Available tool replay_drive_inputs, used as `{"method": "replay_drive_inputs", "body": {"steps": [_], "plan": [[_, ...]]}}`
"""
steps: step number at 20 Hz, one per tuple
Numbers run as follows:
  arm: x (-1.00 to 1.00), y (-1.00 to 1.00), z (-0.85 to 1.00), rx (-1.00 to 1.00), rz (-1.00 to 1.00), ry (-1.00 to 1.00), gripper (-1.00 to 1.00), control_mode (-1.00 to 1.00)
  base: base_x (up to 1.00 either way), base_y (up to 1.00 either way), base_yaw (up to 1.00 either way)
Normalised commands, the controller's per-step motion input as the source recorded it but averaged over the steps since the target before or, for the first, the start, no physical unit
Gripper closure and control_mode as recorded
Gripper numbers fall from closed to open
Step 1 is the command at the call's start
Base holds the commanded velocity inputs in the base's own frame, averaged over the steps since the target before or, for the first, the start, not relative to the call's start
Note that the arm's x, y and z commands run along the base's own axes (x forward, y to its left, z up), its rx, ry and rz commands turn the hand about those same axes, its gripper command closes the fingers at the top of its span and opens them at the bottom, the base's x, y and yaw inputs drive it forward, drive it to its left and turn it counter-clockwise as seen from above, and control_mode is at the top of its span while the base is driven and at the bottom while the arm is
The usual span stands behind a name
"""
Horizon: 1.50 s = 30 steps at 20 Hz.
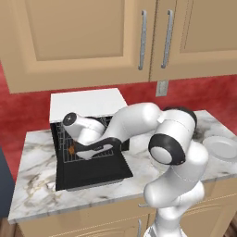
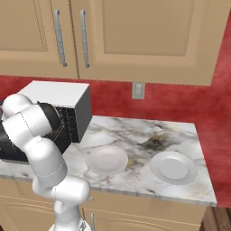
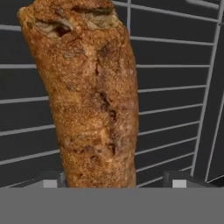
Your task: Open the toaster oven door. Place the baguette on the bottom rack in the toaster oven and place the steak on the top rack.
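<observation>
My gripper [image 3: 114,183] stands open, fingertips clear either side of the baguette [image 3: 89,96], which lies on the bottom rack [image 3: 175,87] inside the toaster oven [image 1: 85,104].

Baguette [image 3: 94,100]: golden-brown crust, mottled with darker brown cracks. Rack [image 3: 175,87]: thin grey wires against a black interior. Toaster oven [image 1: 88,104]: flat white top, black body; door [image 1: 92,173]: black. Tabletop [image 2: 144,135]: white marble with grey and tan veining. Plates [image 2: 173,168]: white. Wall [image 2: 180,101]: red. Cabinets [image 1: 83,37]: tan, grey handles.
</observation>
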Motion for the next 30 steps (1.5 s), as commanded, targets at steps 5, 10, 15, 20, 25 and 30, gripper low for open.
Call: {"method": "replay_drive_inputs", "body": {"steps": [5, 10, 15, 20, 25, 30], "plan": [[-0.51, 0.00, 0.11, 0.00, 0.00, 0.00, -1.00, -1.00, 0.00, 0.00, 0.00], [-0.59, 0.02, 0.08, 0.00, 0.00, 0.00, -1.00, -1.00, 0.00, 0.00, 0.00], [-0.56, 0.00, -0.03, 0.00, 0.00, 0.03, -1.00, -1.00, 0.00, 0.00, 0.00], [-0.09, 0.13, -0.46, -0.07, -0.02, 0.19, -1.00, -1.00, 0.00, 0.00, 0.00], [0.00, 0.00, -0.36, -0.02, -0.07, 0.16, -1.00, -1.00, 0.00, 0.00, 0.00], [0.00, 0.02, -0.28, 0.00, -0.08, 0.05, -1.00, -1.00, 0.00, 0.00, 0.00]]}}
